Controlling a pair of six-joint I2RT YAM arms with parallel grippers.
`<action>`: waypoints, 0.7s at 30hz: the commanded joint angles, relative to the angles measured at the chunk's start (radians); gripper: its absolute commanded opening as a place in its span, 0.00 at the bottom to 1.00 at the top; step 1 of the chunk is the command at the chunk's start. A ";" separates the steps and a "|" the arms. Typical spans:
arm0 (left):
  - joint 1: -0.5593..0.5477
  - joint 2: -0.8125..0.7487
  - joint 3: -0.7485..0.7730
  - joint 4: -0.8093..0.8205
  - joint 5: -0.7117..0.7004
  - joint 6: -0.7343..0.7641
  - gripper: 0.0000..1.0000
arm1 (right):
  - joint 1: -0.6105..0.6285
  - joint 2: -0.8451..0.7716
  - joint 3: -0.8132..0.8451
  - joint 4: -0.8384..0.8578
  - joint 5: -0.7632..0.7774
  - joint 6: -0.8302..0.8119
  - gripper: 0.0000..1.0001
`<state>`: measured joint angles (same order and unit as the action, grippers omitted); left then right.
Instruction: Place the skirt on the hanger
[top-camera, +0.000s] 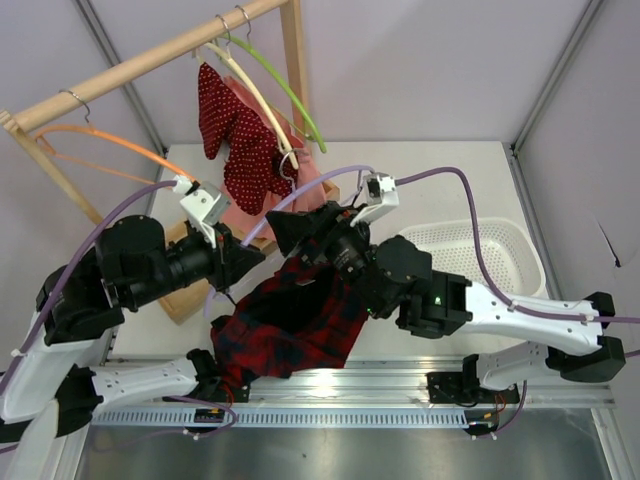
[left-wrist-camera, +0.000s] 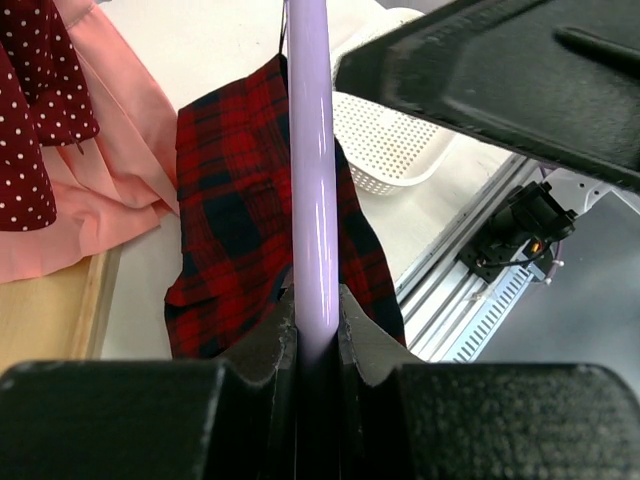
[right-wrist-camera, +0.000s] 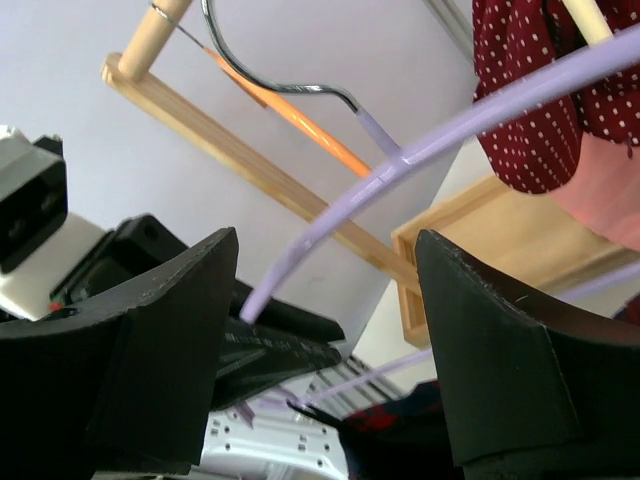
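White table (top-camera: 440, 180) fills the top view, with pale walls behind it. A wooden rack (top-camera: 150, 62) stands at 11 o'clock, its rail slanting up toward 12 o'clock.

The left arm (top-camera: 150, 265) reaches in from 8 o'clock and the right arm (top-camera: 430, 290) from 4 o'clock. They meet near the centre.

The skirt (top-camera: 290, 325) hangs between them. It spreads from the centre toward 6 o'clock and drapes over the table's near edge.

A white basket (top-camera: 480, 250) sits at 3 o'clock. A red dotted garment (top-camera: 240, 140) and a pink garment (top-camera: 300, 185) hang from the rack toward 12 o'clock. On the rail are an orange hanger (top-camera: 120, 140), a cream hanger (top-camera: 255, 95) and a green hanger (top-camera: 285, 85).

In the left wrist view, the left jaws are closed tight on the lavender hanger (left-wrist-camera: 312, 200). Its bar runs straight out toward 12 o'clock, across the plaid cloth below. Whether the cloth is threaded on the bar cannot be told.

In the right wrist view, the right jaws stand wide apart and hold nothing. The hanger's curved shoulder passes beyond the gap between them, and its metal hook (right-wrist-camera: 270, 60) curls at 11 o'clock.
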<state>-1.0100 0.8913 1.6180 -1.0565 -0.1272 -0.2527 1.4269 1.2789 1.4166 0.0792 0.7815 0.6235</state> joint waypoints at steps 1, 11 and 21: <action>-0.006 0.014 0.065 0.131 -0.002 0.044 0.00 | -0.016 0.052 0.105 0.004 0.042 0.002 0.77; -0.006 0.029 0.046 0.211 0.004 0.049 0.00 | -0.071 0.129 0.206 -0.120 -0.037 0.065 0.41; -0.007 0.017 0.022 0.268 0.075 0.092 0.23 | -0.158 0.053 0.183 -0.251 -0.120 0.068 0.00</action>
<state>-1.0096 0.9466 1.6169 -0.9352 -0.1081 -0.2081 1.3270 1.3762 1.6012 -0.0231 0.6765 0.7910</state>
